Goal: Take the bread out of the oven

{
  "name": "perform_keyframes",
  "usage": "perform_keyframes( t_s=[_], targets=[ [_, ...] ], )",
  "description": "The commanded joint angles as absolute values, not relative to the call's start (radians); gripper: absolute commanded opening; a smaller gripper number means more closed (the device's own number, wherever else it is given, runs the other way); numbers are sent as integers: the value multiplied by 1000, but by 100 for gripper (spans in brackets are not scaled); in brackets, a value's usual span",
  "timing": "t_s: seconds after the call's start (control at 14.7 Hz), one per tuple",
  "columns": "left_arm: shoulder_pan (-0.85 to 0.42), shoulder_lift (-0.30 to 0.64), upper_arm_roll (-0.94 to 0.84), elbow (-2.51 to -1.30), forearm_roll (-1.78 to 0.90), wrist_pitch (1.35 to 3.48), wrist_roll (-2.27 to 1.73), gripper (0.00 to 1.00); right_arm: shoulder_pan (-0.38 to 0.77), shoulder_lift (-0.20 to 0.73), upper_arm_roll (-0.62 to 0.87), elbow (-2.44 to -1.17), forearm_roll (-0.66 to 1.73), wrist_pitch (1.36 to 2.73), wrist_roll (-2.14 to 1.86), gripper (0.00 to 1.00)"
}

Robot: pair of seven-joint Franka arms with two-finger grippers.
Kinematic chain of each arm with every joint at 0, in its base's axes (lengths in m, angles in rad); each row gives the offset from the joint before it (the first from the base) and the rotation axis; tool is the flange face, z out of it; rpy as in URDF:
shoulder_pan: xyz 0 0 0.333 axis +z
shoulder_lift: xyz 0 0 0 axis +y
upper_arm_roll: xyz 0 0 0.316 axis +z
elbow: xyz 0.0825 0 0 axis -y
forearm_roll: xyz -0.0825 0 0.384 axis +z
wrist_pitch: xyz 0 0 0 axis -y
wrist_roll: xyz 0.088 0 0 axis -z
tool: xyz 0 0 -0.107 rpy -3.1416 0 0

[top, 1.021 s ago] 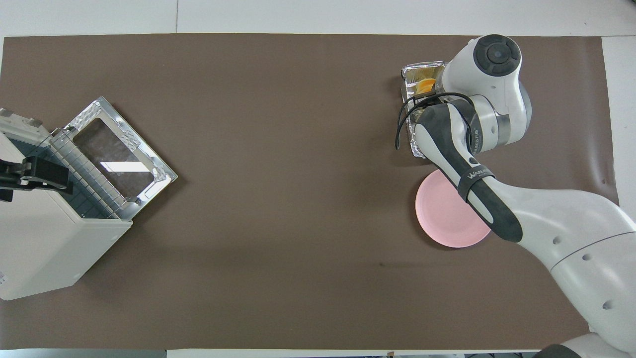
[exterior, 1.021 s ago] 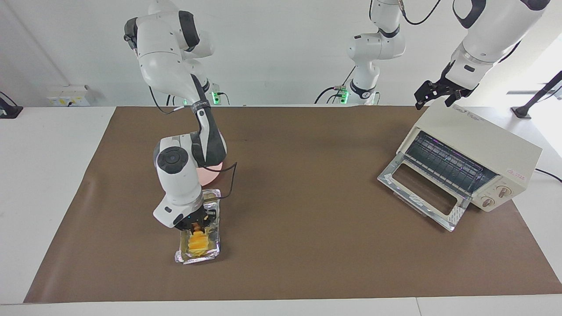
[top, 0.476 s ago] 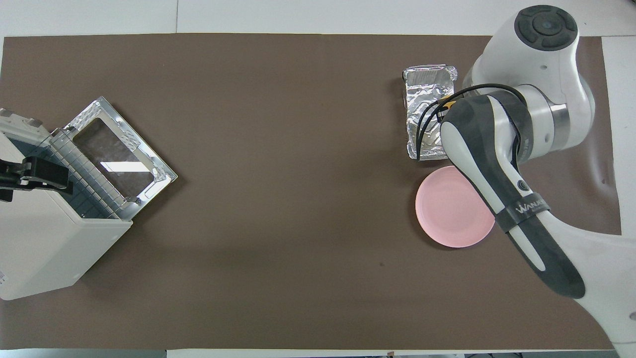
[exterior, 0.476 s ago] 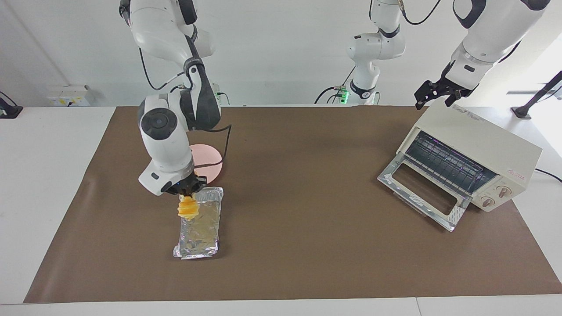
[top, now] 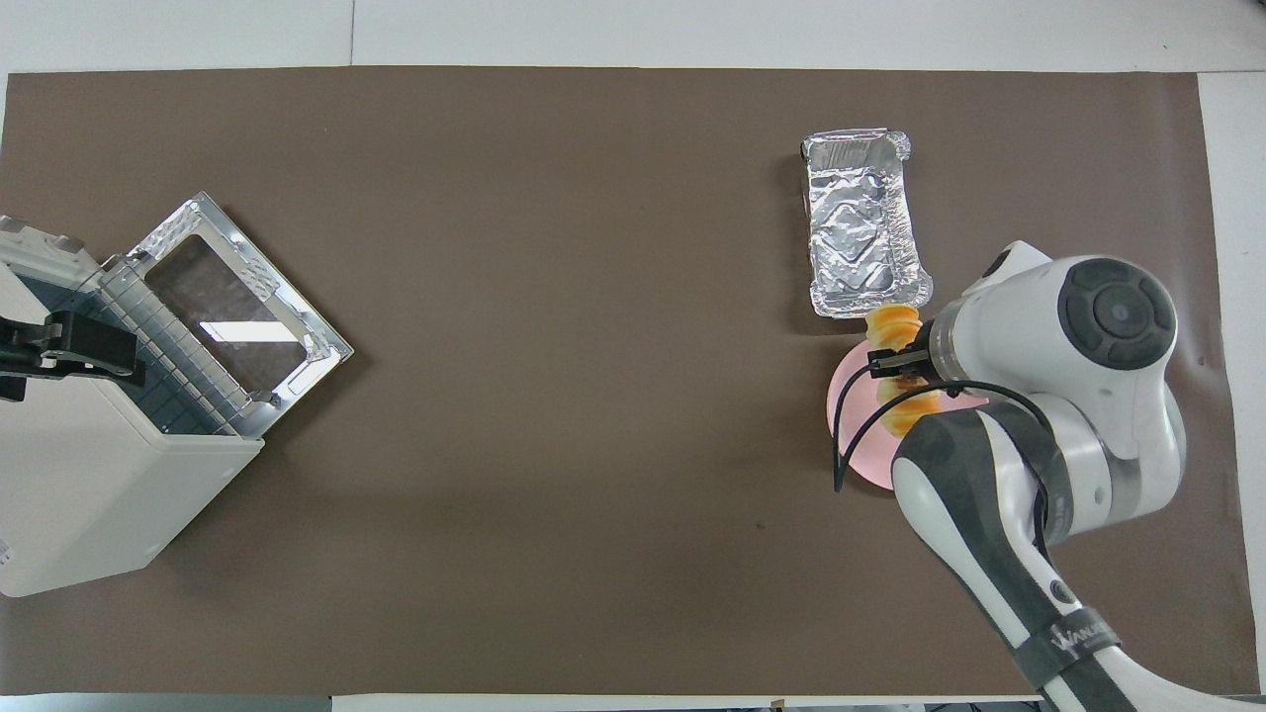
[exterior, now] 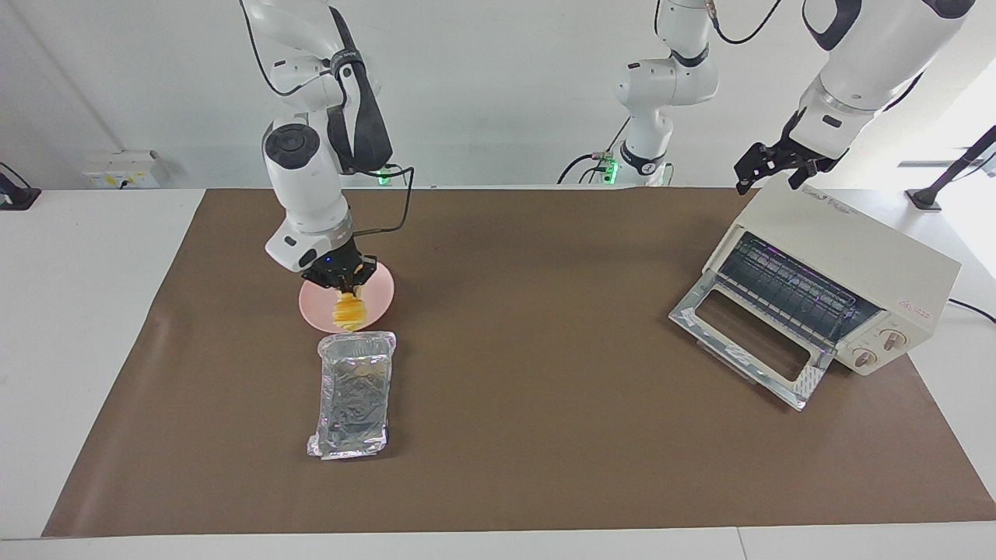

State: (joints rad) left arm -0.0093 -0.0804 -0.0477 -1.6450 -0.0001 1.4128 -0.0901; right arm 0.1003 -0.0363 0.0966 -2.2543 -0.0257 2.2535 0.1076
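A brown mat covers a white table before a white wall. On it: one open oven, one pink plate, one foil tray. The right gripper pinches one bread hanging below its fingers over the plate; the left gripper, fingers spread, waits over the oven's top.

The right gripper hung over the pink plate, its fingers closed on the top of the bread, which dangled above the plate; the foil tray lay just beside the plate, farther from the robots; the oven stood with its door dropped open; the left gripper waited over the oven's top.
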Motion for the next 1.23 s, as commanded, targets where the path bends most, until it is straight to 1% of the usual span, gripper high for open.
perform_keyframes(
  t_s=[0.0, 0.14, 0.27, 0.48, 0.54, 0.61, 0.68, 0.75, 0.82, 0.88, 0.95, 1.16],
  targets=[
    [2, -113, -52, -1680, -8, 1417, -83, 100, 101, -141, 100, -2472, -2, 2429, 124, 0],
    [0, -114, -52, -1680, -8, 1417, -83, 100, 104, -147, 100, -2554, 6, 2537, 126, 0],
    [0, -114, -52, -1681, -8, 1417, -83, 100, 106, -132, 100, -2583, 6, 2606, 121, 0],
    [0, -114, -52, -1680, -8, 1417, -83, 100, 106, -124, 100, -2582, 6, 2617, 118, 0],
    [2, -114, -52, -1680, -8, 1417, -83, 100, 106, -123, 100, -2577, 6, 2612, 120, 45],
    [0, -114, -52, -1680, -8, 1417, -83, 100, 106, -123, 100, -2563, 6, 2605, 120, 99],
    [0, -114, -52, -1680, -8, 1417, -83, 100, 104, -126, 100, -2522, 8, 2553, 117, 100],
    [2, -114, -52, -1680, -8, 1417, -83, 100, 101, -127, 100, -2467, 8, 2448, 114, 100],
    [0, -114, -52, -1680, -8, 1417, -83, 100, 95, -124, 98, -2368, 8, 2301, 112, 100],
    [2, -114, -52, -1680, -8, 1417, -83, 100, 89, -123, 98, -2283, 8, 2187, 110, 100],
    [0, -114, -52, -1680, -8, 1417, -83, 100, 72, -123, 97, -2214, 9, 2105, 97, 100],
    [0, -114, -52, -1680, -8, 1417, -83, 100, -6, -133, 94, -2051, 27, 1921, -52, 100]
  ],
)
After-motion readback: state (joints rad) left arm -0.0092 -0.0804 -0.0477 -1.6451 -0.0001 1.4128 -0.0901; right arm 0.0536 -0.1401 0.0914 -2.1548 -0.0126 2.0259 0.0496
